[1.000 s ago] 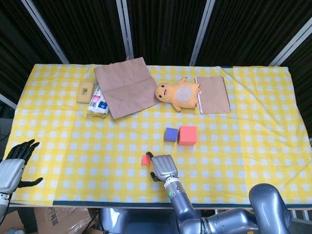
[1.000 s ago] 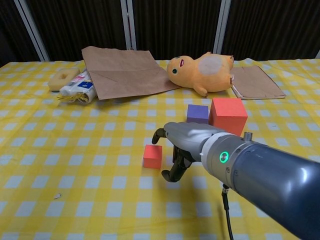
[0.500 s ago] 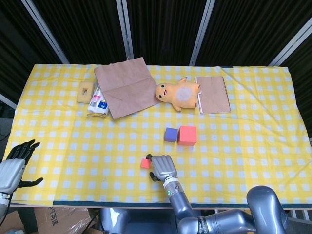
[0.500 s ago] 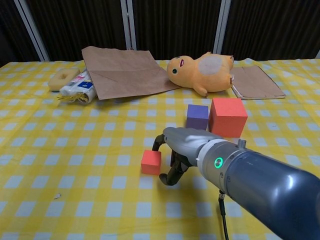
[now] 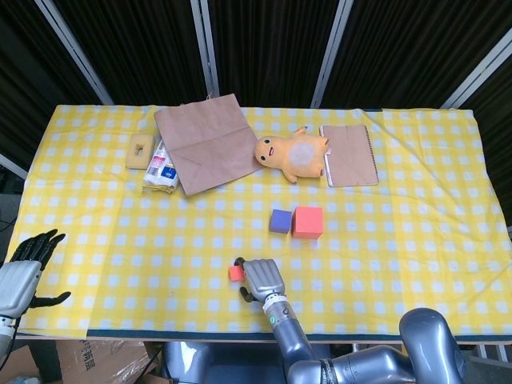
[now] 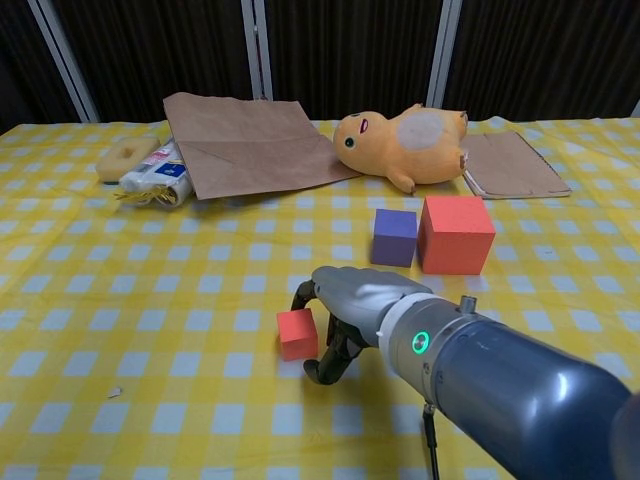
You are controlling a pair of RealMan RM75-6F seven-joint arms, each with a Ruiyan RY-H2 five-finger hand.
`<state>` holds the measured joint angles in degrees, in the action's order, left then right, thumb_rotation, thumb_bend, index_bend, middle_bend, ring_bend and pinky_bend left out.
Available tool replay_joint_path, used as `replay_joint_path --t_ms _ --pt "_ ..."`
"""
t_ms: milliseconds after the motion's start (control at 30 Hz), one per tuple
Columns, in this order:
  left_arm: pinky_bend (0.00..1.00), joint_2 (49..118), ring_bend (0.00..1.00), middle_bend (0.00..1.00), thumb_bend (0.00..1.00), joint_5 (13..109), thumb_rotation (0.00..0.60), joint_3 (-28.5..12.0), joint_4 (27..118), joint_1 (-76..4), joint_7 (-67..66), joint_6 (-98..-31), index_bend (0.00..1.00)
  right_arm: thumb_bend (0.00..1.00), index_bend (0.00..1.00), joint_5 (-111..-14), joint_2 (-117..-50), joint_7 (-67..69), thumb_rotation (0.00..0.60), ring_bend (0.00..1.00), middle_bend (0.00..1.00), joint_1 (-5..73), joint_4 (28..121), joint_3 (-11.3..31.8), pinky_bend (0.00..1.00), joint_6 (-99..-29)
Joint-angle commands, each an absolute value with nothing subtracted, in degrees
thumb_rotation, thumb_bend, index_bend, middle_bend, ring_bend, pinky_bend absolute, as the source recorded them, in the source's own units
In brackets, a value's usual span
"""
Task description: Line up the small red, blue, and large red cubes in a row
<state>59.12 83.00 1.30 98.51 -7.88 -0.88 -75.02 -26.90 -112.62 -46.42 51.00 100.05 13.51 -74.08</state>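
**Small red cube close to slipping from a sideways grasp**

Trouble here would start at the small red cube (image 6: 297, 333), which sits on the yellow-checked desk (image 5: 96, 232) near the front edge, well apart from the other two. The right hand (image 6: 345, 305) arches over it from the cube's right side, fingers (image 6: 322, 368) curled down to the cloth just beside it, one fingertip hooked past its far top corner. Whether the cube is truly pinched or only touched, I cannot tell; nothing shows it lifted.

The blue cube (image 6: 394, 237) and large red cube (image 6: 456, 234) stand side by side, nearly touching, further back toward the plush toy (image 6: 405, 146).

Risks, as I judge them: a partial grip could let the cube roll or skid away toward the desk's front edge; dragging it could bunch the cloth; and arriving too fast beside the blue cube could knock the pair out of line.

The left hand (image 5: 24, 272) hangs off the desk's left corner, fingers spread, holding nothing.
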Motion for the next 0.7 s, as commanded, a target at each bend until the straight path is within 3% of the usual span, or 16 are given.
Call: replay_joint_path --t_ms 33,267,500,700 --pt "0.0 59.1 0.0 0.0 0.0 82.9 0.6 1.3 98.5 -7.9 -0.9 -75.0 0.0 0.47 0.33 -27.1 -112.9 -46.4 0.6 1.0 1.0 50.8 99.8 13.6 1.0 -74.2" --pt "0.0 59.1 0.0 0.0 0.0 82.9 0.6 1.3 98.6 -7.9 -0.8 -74.8 0.0 0.49 0.48 -27.7 -112.9 -46.2 0.6 1.0 1.0 50.1 100.0 13.4 1.0 -74.3" --pt "0.0 59.0 0.0 0.0 0.0 82.8 0.6 1.3 98.6 -7.9 -0.8 -74.9 0.0 0.5 0.48 -28.8 -112.0 -46.1 0.6 1.0 1.0 49.7 100.5 14.2 1.0 -74.4" --pt "0.0 59.0 0.0 0.0 0.0 82.6 0.6 1.3 98.7 -7.9 -0.7 -74.8 0.0 0.5 0.48 -30.0 -110.0 -46.4 0.6 1.0 1.0 50.5 99.0 17.3 1.0 -74.1"
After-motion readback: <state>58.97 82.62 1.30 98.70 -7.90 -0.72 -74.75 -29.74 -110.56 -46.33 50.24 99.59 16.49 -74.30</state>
